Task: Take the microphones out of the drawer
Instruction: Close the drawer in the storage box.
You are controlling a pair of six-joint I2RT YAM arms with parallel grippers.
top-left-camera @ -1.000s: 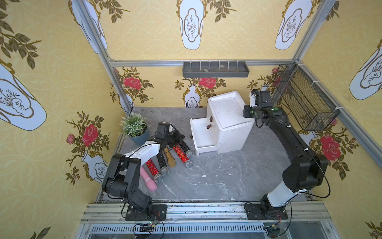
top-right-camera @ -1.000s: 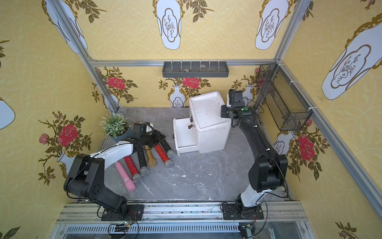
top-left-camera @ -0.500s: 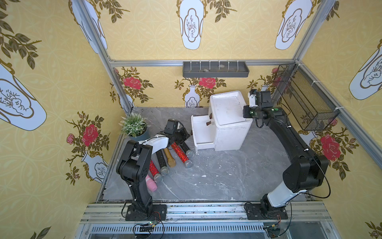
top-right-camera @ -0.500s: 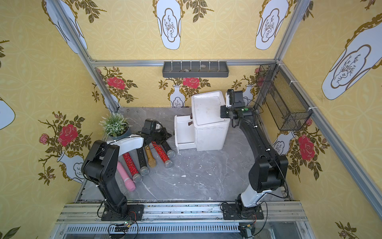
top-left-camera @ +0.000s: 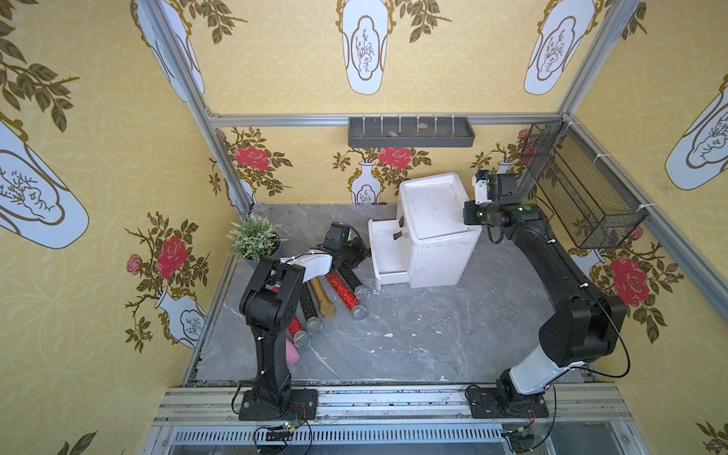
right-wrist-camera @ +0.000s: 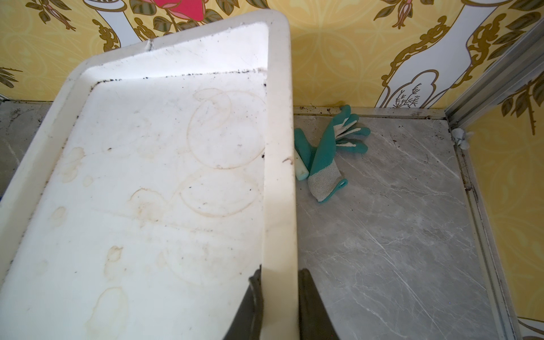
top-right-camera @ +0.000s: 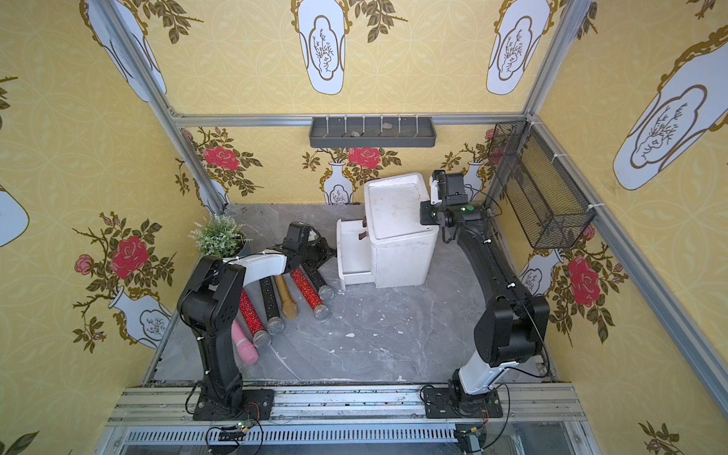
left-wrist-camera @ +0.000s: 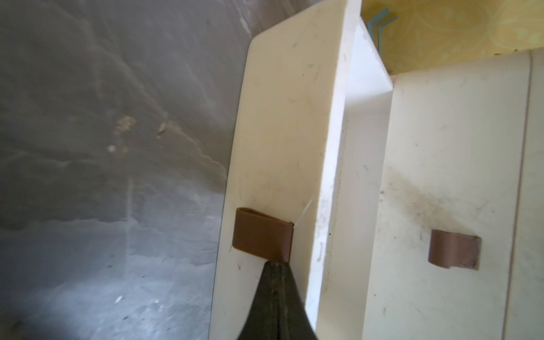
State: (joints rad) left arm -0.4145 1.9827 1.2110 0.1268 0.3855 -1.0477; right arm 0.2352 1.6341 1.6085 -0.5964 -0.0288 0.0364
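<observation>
While a row of microphones (top-left-camera: 342, 289) lies on the tabletop (top-left-camera: 413, 335) under the left arm, the left gripper (left-wrist-camera: 275, 263) has its tips pressed together against the edge of the brown tab (left-wrist-camera: 262, 234) on the part-open drawer (left-wrist-camera: 279, 132), in which no microphone can be seen; so slight a hold could slip off on a pull. Farther back, the right gripper (right-wrist-camera: 279, 276) pinches the raised rim of the white cabinet (right-wrist-camera: 279, 147), and should that clamp give, the cabinet may slide or tip with the drawer
</observation>
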